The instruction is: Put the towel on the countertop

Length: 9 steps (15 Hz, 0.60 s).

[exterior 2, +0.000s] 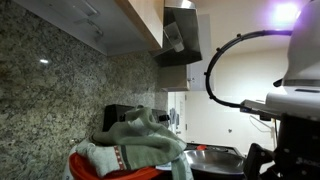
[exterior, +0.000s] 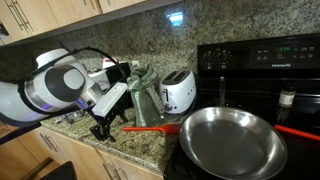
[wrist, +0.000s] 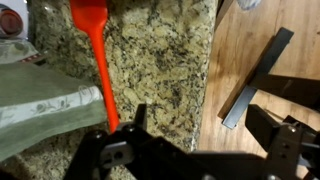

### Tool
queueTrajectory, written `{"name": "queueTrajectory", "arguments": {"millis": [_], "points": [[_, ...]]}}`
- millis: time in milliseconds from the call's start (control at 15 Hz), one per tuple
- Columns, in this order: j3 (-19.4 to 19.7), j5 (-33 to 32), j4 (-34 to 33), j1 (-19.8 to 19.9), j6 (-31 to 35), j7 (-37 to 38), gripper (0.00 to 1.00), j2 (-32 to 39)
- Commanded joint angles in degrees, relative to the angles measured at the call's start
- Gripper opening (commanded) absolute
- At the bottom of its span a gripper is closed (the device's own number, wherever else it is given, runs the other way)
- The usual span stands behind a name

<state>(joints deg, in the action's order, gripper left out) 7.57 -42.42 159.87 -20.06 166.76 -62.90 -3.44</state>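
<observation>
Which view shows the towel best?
An exterior view: the towel fills the foreground, large and rumpled. The wrist view crops the towel at its left edge. In an exterior view the towel is small, beside the toaster.

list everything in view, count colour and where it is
towel: 1, grey-green, rumpled on the countertop, left of the spatula in the wrist view
countertop: 1, brown, beige and black speckled granite, running up to the stove
spatula: 1, red-orange, lying flat on the countertop
toaster: 1, white, on the countertop by the backsplash, next to the stove
pan: 1, silver, on the stove
stove: 1, black, right of the toaster in an exterior view
range hood: 1, grey metal, up on the wall
cabinets: count unclear, pale wood, above the backsplash
arm: 1, white and black, reaching over the countertop edge
gripper: 1, black, open, holding nothing, low over the countertop near the towel
</observation>
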Motion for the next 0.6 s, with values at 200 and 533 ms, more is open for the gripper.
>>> {"name": "queueTrajectory", "arguments": {"millis": [200, 533], "points": [[-3.01, 32.53, -0.24, -4.60, 0.78, -10.07, 1.00, 1.26], [-0.38, 53.16, 0.46, -6.62, -2.59, -16.49, 1.00, -13.06]]}}
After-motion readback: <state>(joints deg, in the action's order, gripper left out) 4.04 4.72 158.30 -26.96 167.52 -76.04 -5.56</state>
